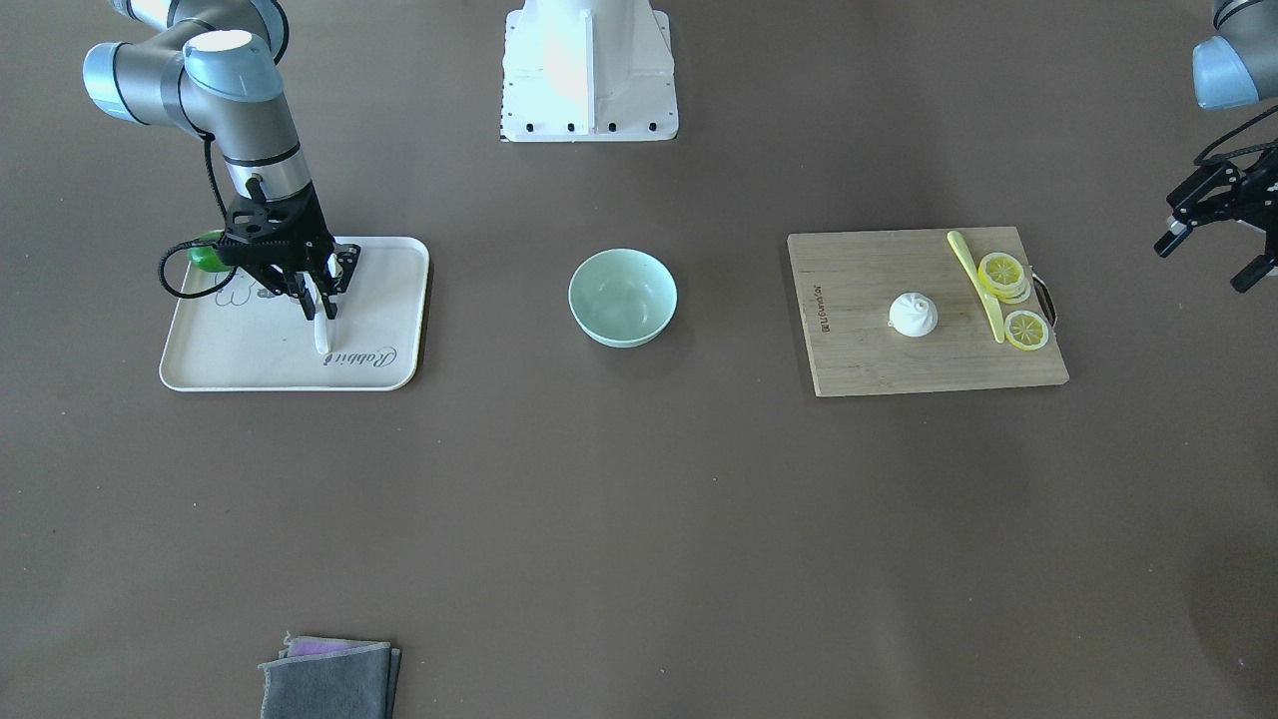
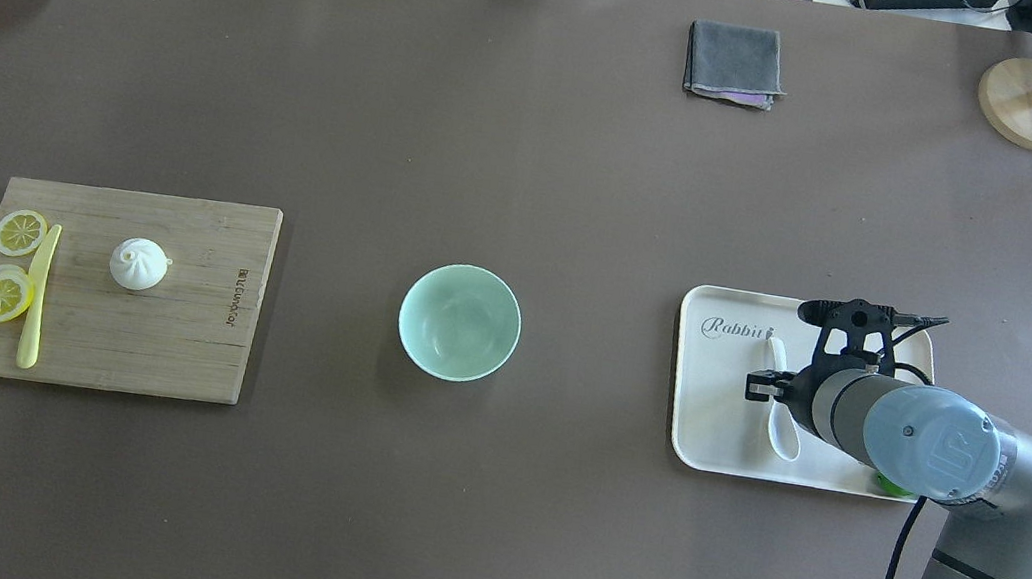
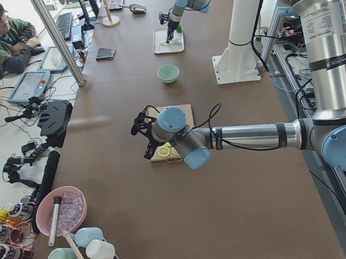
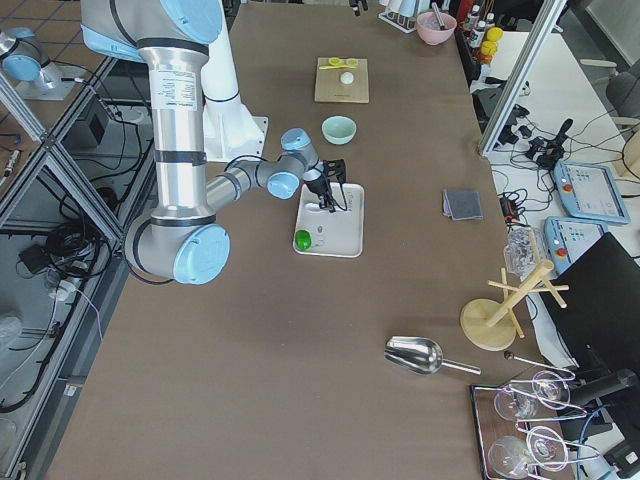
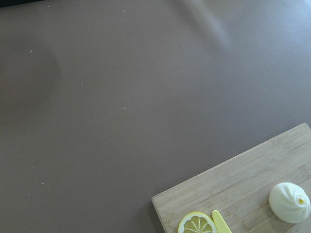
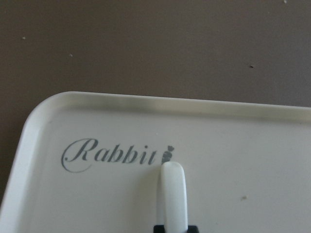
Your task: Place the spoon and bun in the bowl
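The right gripper (image 1: 317, 303) stands low over the tray (image 2: 680, 403), fingers clenched on the handle of the spoon (image 2: 784, 434). The spoon lies flat there, its handle tip just short of the lettering by the far rim. The bowl (image 2: 428, 343) sits on bare table between the tray and the cutting board (image 2: 165, 341) - well apart from both - while the bun (image 2: 140, 264) rests mid-board, apart from the knife (image 2: 35, 303) and lemon slices (image 2: 3, 295) at the handle end, and the left gripper (image 1: 1203, 262) hangs spread open beyond that end.
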`<action>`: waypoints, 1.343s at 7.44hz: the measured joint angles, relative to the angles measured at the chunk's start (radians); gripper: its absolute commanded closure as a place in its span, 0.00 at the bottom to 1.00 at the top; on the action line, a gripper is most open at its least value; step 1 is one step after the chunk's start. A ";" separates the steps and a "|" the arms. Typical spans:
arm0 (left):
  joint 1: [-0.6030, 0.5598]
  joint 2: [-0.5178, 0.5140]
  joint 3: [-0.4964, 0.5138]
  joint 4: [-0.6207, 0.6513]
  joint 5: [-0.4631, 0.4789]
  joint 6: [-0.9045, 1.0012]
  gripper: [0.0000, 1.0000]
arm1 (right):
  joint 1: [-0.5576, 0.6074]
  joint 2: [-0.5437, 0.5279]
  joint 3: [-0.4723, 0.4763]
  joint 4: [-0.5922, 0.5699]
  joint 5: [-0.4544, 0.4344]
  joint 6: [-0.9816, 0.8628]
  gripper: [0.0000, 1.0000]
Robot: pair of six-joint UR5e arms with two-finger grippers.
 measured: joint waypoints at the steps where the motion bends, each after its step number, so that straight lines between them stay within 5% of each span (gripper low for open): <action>1: 0.000 0.000 0.001 0.000 0.000 0.000 0.02 | -0.003 0.008 0.004 -0.011 -0.009 0.000 1.00; 3: 0.000 0.000 0.002 0.000 0.000 0.000 0.02 | -0.004 0.017 0.057 -0.054 -0.012 0.001 1.00; 6: 0.000 0.000 0.002 0.000 0.000 0.000 0.02 | -0.010 0.231 0.170 -0.411 -0.009 0.168 1.00; 8: 0.000 0.000 0.002 -0.001 0.000 -0.001 0.02 | -0.021 0.448 0.124 -0.602 -0.012 0.316 1.00; 10: 0.001 0.000 0.002 -0.001 0.000 -0.001 0.02 | -0.040 0.593 -0.010 -0.642 -0.041 0.449 1.00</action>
